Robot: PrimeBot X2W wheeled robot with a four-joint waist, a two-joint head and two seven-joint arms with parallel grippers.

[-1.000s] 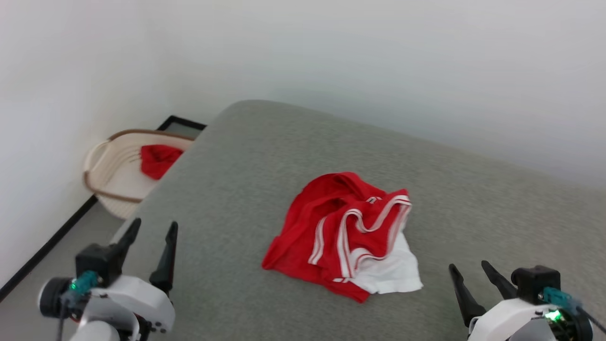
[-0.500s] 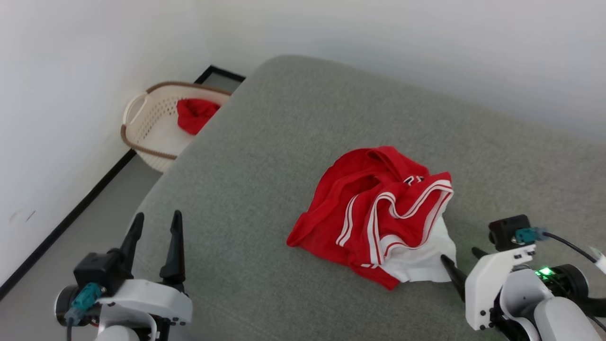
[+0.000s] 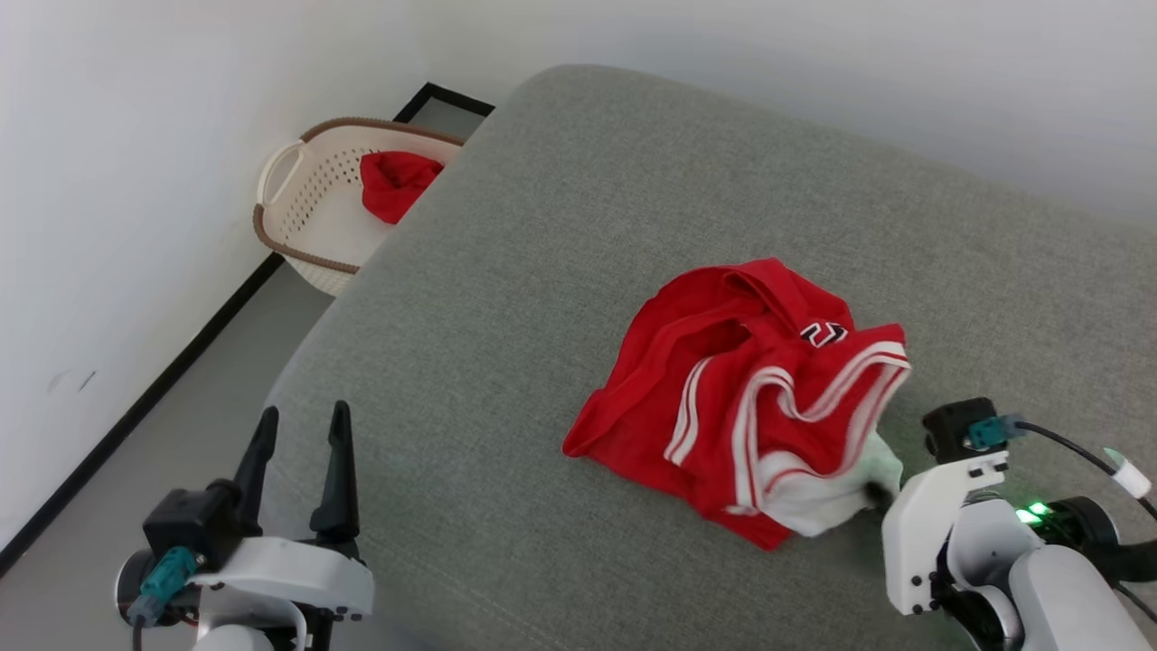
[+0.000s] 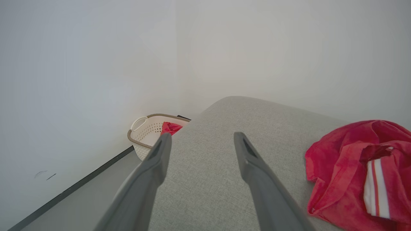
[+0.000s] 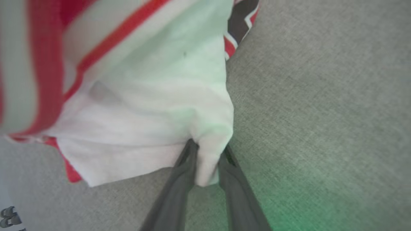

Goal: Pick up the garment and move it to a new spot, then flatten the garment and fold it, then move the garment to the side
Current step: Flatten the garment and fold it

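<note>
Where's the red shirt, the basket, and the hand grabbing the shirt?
red shirt (image 3: 651,398), head view, crumpled red front.
basket (image 3: 312,194), head view, pale holed wall.
right hand (image 5: 208,148), right wrist view, between fingertips pinching white cloth.

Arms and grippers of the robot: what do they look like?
White rounded shells cover both wrists. The left gripper and right gripper each have two long, dark, tapering fingers. Each wrist carries a teal connector and black cable; the right shows a green light.
</note>
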